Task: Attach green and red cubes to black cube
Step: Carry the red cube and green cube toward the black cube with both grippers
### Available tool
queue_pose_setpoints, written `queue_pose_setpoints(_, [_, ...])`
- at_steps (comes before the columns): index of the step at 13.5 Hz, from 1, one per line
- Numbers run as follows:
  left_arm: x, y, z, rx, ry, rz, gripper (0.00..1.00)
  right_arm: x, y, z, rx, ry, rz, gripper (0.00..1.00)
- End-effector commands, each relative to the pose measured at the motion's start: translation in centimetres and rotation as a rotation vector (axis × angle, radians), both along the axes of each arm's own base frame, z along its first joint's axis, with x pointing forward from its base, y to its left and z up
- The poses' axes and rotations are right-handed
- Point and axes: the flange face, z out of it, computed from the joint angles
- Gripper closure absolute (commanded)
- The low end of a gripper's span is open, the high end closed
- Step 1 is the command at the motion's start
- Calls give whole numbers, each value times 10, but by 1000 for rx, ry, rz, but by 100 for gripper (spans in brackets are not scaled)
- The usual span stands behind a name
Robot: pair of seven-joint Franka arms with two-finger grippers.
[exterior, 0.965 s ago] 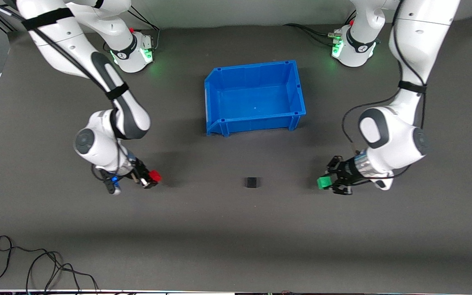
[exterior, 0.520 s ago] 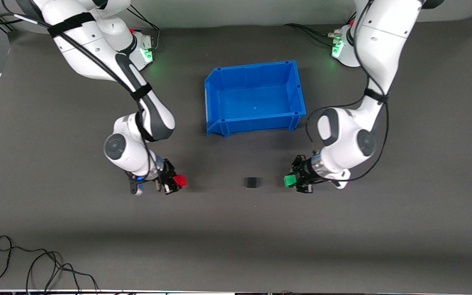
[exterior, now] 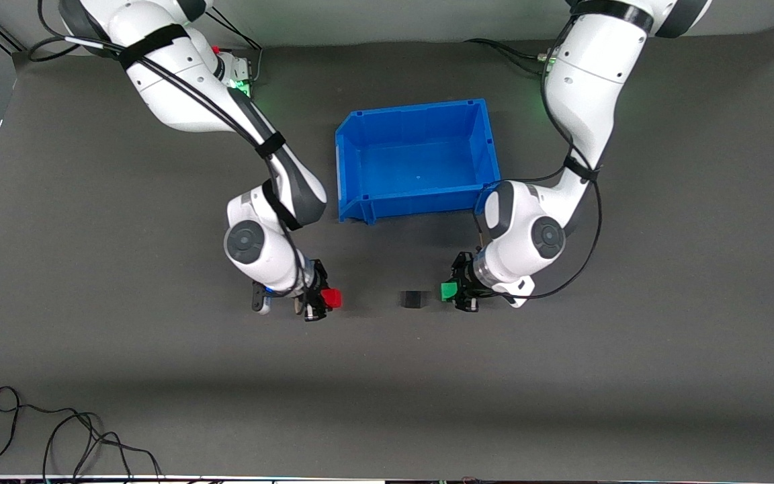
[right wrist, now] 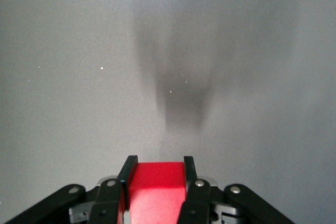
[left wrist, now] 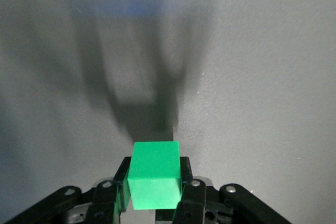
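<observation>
I've got the left gripper [exterior: 453, 292] clamping the green cube [exterior: 448, 291] beside the black cube [exterior: 412, 299], right gripper [exterior: 323, 300] clamping the red cube [exterior: 332, 298].

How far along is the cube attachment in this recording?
Both pickups look done: the left end effector is shut on the green cube, and the right end effector is shut on the red cube. In hand is the approach, each cube flanking the black cube on the mat, green with the smaller gap. Left: neither cube touches the black one yet, so both attachments remain.
</observation>
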Motion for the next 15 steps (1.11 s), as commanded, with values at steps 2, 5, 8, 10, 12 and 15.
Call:
queue_pose_setpoints(2, [17,-13,4,10,-38,1,94,-2,52,-7,-73,34,-76,100])
queue_pose_setpoints(5, [23,-27,0,4,-48,0,94,-7,68,-22,-121,31,-114,100])
queue_pose_setpoints(8, [19,-38,-7,4,-38,4,94,-6,84,-47,-139,22,-137,100])
queue_pose_setpoints(10, [18,-39,-7,4,-38,2,94,-4,90,-53,-134,18,-150,100])
queue_pose_setpoints(12, [15,-45,-9,2,-29,16,94,-5,102,-53,-124,6,-142,100])
queue_pose_setpoints(15, [15,-55,-7,-8,-12,74,94,1,106,-46,-107,-11,-152,100])
